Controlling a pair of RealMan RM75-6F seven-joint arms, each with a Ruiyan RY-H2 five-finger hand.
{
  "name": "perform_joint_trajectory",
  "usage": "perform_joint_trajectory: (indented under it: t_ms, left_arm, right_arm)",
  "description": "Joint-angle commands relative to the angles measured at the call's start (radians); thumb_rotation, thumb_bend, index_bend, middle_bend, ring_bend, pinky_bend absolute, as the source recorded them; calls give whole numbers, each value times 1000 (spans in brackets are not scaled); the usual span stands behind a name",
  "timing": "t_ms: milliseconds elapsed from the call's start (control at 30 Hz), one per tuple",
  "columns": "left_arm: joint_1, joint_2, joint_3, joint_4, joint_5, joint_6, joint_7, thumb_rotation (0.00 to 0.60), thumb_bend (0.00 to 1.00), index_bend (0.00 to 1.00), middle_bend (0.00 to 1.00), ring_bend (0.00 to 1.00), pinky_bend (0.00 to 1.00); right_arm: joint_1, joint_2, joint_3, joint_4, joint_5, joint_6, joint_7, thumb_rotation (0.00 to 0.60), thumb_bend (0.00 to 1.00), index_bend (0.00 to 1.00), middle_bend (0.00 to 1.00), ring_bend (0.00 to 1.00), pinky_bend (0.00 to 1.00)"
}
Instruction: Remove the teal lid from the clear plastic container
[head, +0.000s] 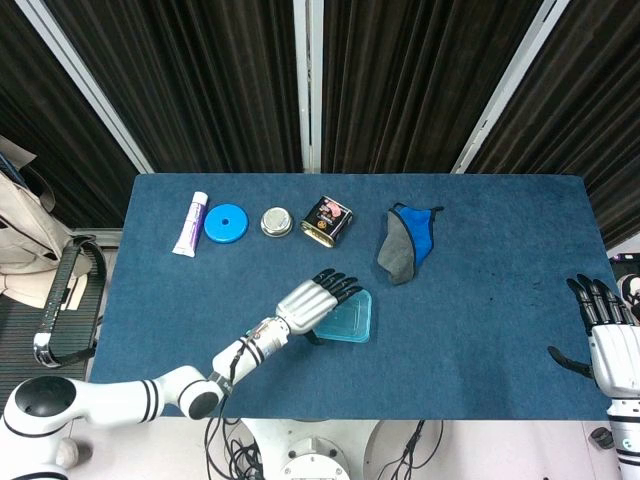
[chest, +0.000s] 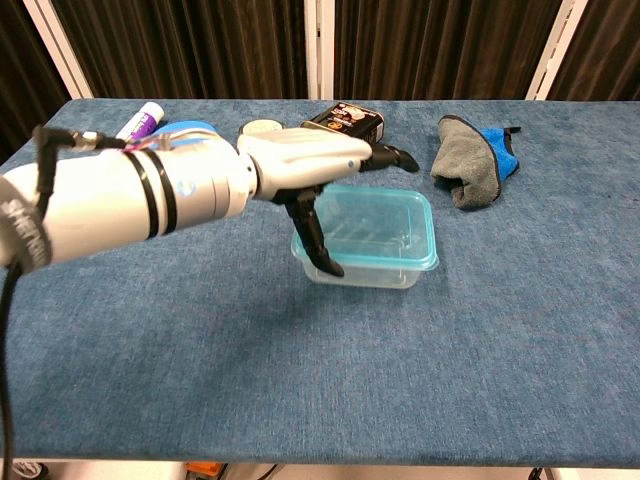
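Your left hand (chest: 300, 160) reaches in from the near left corner of the tabletop (head: 500, 300), forearm stretched diagonally toward the middle. Its palm faces down over the left part of the container (chest: 385, 262), the fingers (chest: 390, 157) lying straight and close together across the lid (chest: 395, 225), pointing toward the far right. The thumb (chest: 318, 240) hangs down against the container's near left side. You cannot tell from either view whether the fingers and thumb truly clamp the lid or only rest on it. The container sits near the middle of the tabletop, a little toward the near edge, and in the chest view it looks turned slightly. The lid is still on the container.

Your right hand (head: 610, 335) hangs at the near right corner, just beyond the right edge, palm down-facing, fingers open and holding nothing.

Along the far edge, from the left, lie a tube (head: 190, 223), a blue disc (head: 226, 222), a small round tin (head: 277, 221) and a rectangular can (head: 327, 219). A grey and blue cloth (head: 407, 242) lies crumpled to their right, well apart from the container.
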Motion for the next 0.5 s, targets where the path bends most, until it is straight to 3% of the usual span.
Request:
perform_joint_trajectory:
  t_ms: [33, 233, 500]
  left_arm:
    - [-32, 27, -20, 20, -108, -35, 43, 600, 20, 26, 0, 0, 0]
    - [-70, 69, -18, 0, -240, -80, 35, 600, 20, 8, 0, 0, 0]
    - [-140, 66, -4, 10, -294, -100, 31, 600, 20, 0, 0, 0, 0]
  right_arm:
    - [3, -2, 0, 6, 0, -7, 1, 600, 1, 0, 46, 31, 150]
    - [9, -7, 1, 15, -4, -12, 11, 600, 1, 0, 44, 31, 150]
    - [9, -6, 0, 12, -6, -14, 9, 600, 2, 0, 44, 31, 151]
